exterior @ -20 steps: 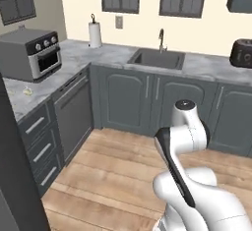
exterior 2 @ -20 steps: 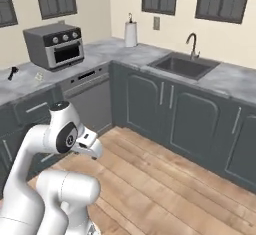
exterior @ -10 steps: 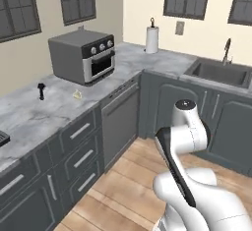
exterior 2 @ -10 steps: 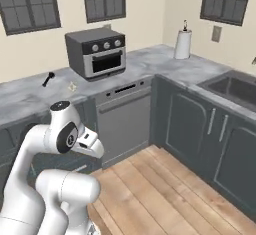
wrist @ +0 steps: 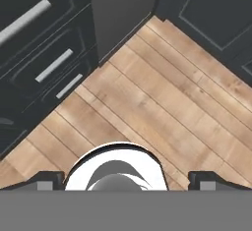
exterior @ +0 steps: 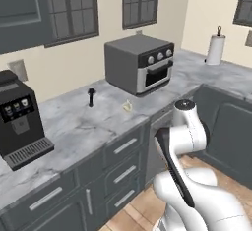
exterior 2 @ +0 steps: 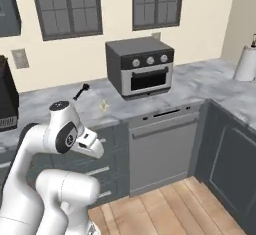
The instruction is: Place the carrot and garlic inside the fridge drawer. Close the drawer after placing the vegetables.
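left base view, counter: a grey marble counter (exterior: 74, 127) runs along the wall, with a toaster oven (exterior: 140, 63) in the middle and a coffee machine (exterior: 19, 117) at the left.
left base view, task thing: a small pale cream piece (exterior: 127, 106) lies on the counter just in front of the oven, to the left of and apart from the arm (exterior: 182, 131) — too small to tell if it is the garlic.
left base view, nearby: a small dark upright thing (exterior: 91, 97) stands to the left of the piece.
right base view, same piece: it (exterior 2: 104, 105) lies between the dark thing (exterior 2: 82, 90) and the oven.
right base view, extra: a dishwasher (exterior 2: 162, 146) sits under the oven.
hand view, gripper: the gripper (wrist: 127, 182) has its fingertips (wrist: 49, 180) spread wide and nothing between them.
hand view, below: a wooden floor (wrist: 162, 102) — beside it, dark cabinet drawers (wrist: 54, 65) with silver bar handles.
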